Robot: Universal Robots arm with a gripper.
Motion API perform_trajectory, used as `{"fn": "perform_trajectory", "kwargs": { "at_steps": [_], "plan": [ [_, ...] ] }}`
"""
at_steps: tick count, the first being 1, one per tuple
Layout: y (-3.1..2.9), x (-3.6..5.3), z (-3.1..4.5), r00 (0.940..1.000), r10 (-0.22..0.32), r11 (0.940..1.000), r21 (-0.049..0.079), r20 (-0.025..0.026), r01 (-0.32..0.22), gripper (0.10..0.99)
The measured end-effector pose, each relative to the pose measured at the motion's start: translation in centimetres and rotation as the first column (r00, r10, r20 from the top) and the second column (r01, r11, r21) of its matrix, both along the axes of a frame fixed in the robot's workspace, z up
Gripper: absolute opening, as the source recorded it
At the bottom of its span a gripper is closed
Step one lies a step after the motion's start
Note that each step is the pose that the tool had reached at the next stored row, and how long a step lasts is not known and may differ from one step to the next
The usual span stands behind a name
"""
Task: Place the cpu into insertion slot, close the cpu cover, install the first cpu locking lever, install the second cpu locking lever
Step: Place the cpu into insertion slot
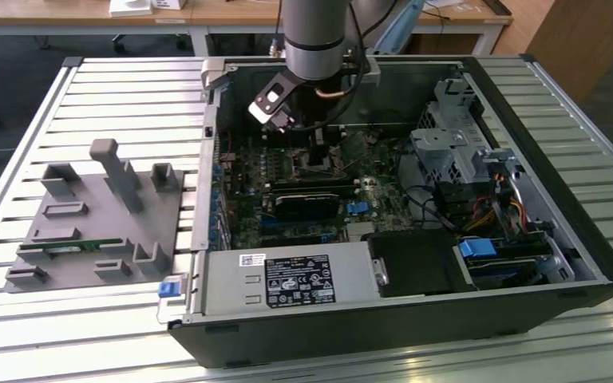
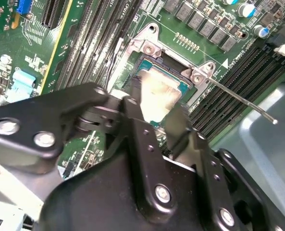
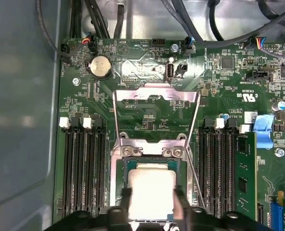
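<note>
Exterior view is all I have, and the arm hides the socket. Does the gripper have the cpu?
Observer: No. In the first wrist view the gripper is open over the cpu, with its fingers not gripping it.
Operator: Where is it relative to the insertion slot?
Observer: Squarely over the insertion slot. I cannot tell whether it is fully seated.
Operator: Is the cpu cover down?
Observer: No. The cpu cover is swung open, and the board shows through its window.
</note>
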State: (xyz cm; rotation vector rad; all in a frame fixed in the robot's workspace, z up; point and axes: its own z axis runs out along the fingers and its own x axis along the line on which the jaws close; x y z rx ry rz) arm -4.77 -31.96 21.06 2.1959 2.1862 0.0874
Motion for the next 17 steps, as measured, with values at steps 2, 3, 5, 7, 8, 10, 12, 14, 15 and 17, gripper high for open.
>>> {"fn": "perform_trajectory", "kwargs": {
  "at_steps": [2, 3, 5, 7, 8, 10, 12, 14, 15, 17],
  "plan": [
    [0.0, 0.04, 0.01, 1.0, 0.0, 1.0, 0.0, -0.0014, 0.0, 0.361],
    [0.0, 0.06, 0.03, 1.0, 0.0, 1.0, 0.0, -0.0025, 0.0, 0.361],
    [-0.01, 0.1, 0.04, 1.0, 0.0, 1.0, 0.0, -0.0042, 0.0, 0.243],
    [0.0, 0.18, 0.05, 1.0, 0.0, 1.0, 0.0, -0.0064, 0.0, 0.184],
    [0.0, 0.23, 0.05, 1.0, 0.0, 1.0, 0.0, -0.0078, 0.0, 0.184],
    [0.0, 0.37, 0.04, 0.9999, 0.0, 1.0, 0.0, -0.0116, 0.0, 0.106],
    [0.0, 0.47, 0.05, 0.9999, 0.0, 1.0, 0.0, -0.0143, 0.0, 0.106],
    [0.0, 0.51, 0.05, 0.9999, 0.0, 1.0, 0.0, -0.0156, 0.0, 0.106],
    [0.0, 0.51, 0.05, 0.9999, 0.0, 1.0, 0.0, -0.0161, 0.0, 0.106],
    [0.0, 0.52, 0.1, 0.9999, 0.0, 1.0, 0.0, -0.017, 0.0, 0.106]
  ]
}}
